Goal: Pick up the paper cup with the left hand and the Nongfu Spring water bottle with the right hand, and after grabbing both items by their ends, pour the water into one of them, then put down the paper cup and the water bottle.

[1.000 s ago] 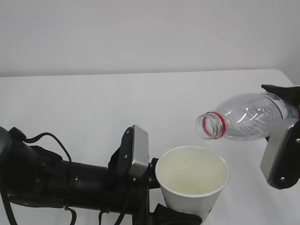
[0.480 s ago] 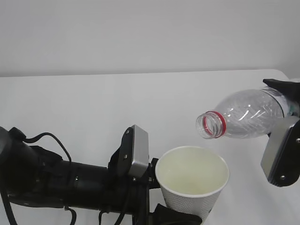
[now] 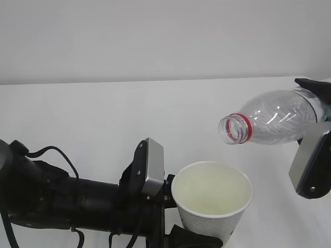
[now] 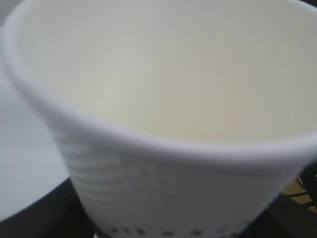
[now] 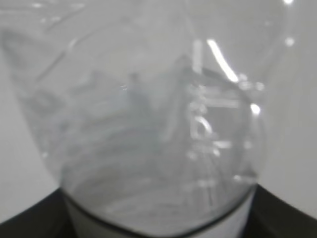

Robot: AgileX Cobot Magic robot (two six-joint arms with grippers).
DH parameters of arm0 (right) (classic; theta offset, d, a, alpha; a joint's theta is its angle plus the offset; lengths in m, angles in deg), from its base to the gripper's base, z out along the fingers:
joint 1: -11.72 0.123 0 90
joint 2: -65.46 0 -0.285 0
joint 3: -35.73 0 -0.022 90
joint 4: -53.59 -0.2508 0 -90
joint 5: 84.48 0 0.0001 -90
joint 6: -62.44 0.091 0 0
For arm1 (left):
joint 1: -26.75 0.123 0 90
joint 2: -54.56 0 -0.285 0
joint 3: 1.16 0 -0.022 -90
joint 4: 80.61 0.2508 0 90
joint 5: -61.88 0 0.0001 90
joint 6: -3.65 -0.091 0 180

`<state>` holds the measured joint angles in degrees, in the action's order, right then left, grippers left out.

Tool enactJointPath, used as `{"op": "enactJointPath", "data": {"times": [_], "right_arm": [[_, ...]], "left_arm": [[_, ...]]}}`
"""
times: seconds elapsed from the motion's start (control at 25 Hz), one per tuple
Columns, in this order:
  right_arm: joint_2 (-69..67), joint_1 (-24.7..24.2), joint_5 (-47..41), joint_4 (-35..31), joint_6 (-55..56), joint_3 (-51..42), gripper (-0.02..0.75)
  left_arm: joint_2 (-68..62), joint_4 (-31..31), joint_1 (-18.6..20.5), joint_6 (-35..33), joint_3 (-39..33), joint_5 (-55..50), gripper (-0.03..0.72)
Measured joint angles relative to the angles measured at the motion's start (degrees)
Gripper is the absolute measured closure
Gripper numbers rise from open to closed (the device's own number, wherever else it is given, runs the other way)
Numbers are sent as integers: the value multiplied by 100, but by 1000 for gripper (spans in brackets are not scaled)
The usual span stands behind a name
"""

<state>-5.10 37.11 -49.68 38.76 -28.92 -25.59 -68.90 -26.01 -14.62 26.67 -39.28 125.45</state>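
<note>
Left hand (image 3: pixel 170 217) clamps the paper cup (image 3: pixel 212 201); right hand (image 3: pixel 315 150) grips the tipped Nongfu Spring water bottle (image 3: pixel 274 123). Cup looks empty, so the pour seems not to have started. Pouring and setting both down remain.

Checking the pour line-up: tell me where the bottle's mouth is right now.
In the exterior view the Nongfu Spring water bottle lies nearly level at right, held by the right claw, its open mouth above and right of the paper cup, apart from the rim.

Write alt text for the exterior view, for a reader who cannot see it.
The right gripper holds a clear, uncapped water bottle on its side, mouth above and right of an upright white paper cup. The left gripper holds the cup over a white table. No water is visibly streaming.
</note>
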Motion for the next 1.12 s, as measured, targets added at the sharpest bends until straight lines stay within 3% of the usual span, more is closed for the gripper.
{"op": "enactJointPath", "data": {"times": [1.12], "right_arm": [[0,0,184,-26,-411,0,274]], "left_arm": [[0,-30,0,0,0,23,178]]}}
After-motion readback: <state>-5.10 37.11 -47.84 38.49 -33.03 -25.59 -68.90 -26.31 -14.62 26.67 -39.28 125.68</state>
